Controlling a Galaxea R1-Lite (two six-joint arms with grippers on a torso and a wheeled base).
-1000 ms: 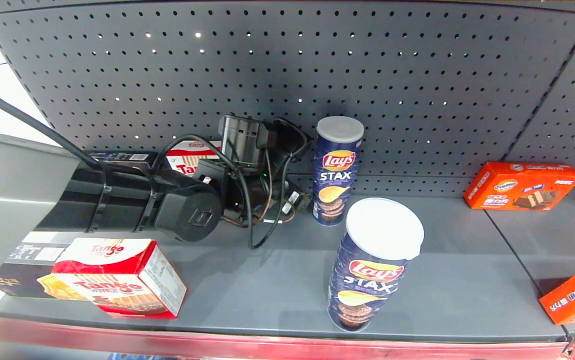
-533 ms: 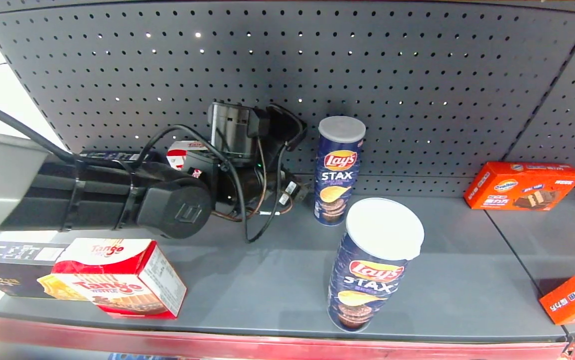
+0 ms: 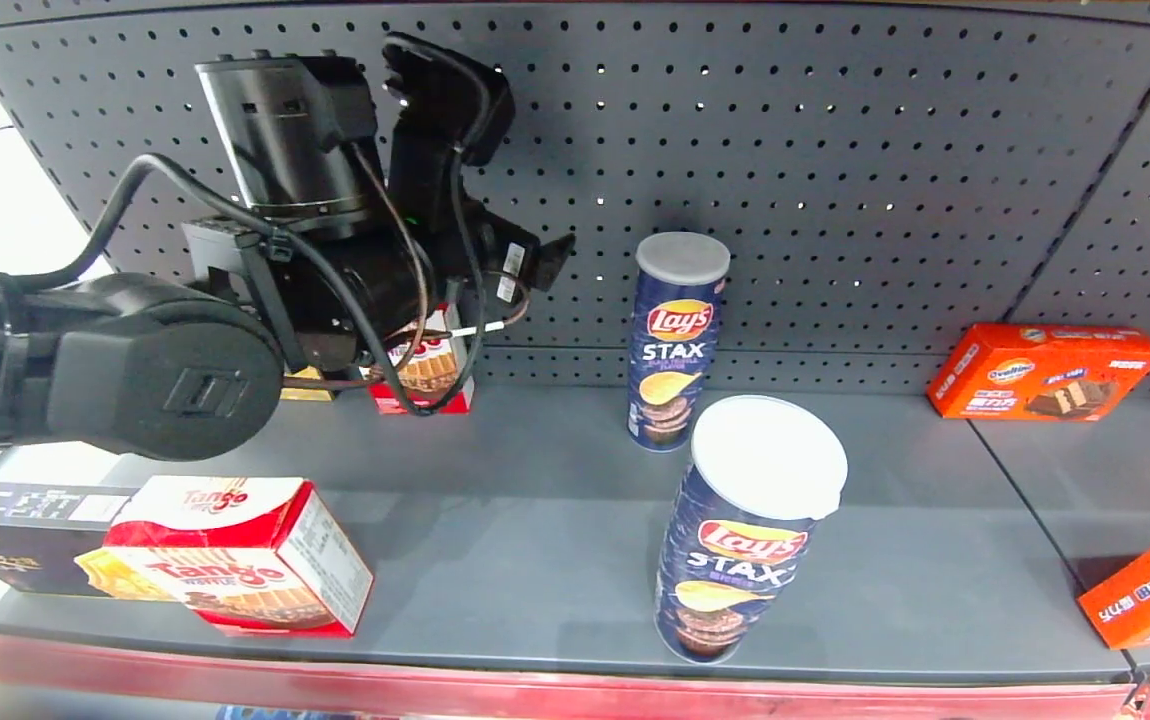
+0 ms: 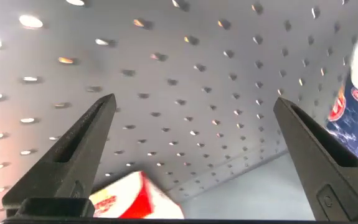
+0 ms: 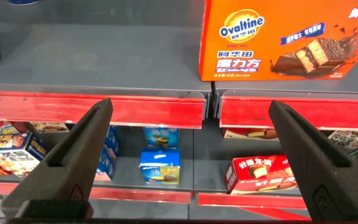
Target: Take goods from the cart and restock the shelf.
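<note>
Wafer box, red and white, wafers pictured, at shelf back.

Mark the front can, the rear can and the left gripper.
Front can (image 3: 735, 560), head view, on its label.
Rear can (image 3: 675, 350), head view, on its label.
Left gripper (image 4: 194, 102), left wrist view, midway between the fingertips.

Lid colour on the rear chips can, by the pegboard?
Grey lid on the dark blue rear chips can; clearest in the head view.
</note>
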